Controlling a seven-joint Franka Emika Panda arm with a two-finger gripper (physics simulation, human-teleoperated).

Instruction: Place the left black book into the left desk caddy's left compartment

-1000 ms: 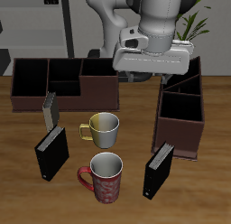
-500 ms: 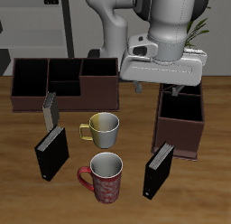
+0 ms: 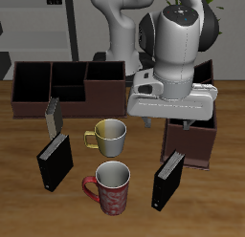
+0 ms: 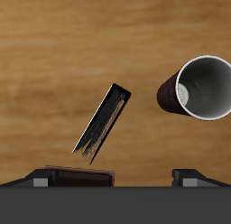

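The left black book (image 3: 168, 180) stands upright near the table's front edge, just in front of the left desk caddy (image 3: 194, 147), which is maroon-brown. The caddy's tall slanted end section lies farther back and is mostly hidden behind my arm. My gripper (image 3: 170, 123) is open and empty. It hangs above the caddy's front end, higher than the book and a little behind it. In the wrist view the book (image 4: 104, 125) shows as a slim black slab on the wood, apart from my fingertips (image 4: 193, 175).
A red patterned mug (image 3: 111, 186) stands beside the book and also shows in the wrist view (image 4: 200, 87). A pale yellow mug (image 3: 109, 136) sits mid-table. The other black book (image 3: 55, 161), a thin grey book (image 3: 52, 115) and a second maroon-brown caddy (image 3: 67, 86) are on the other side of the table.
My gripper has moved from behind the left caddy toward the table's front edge and come lower, now over the caddy's front end. The books and mugs have not moved.
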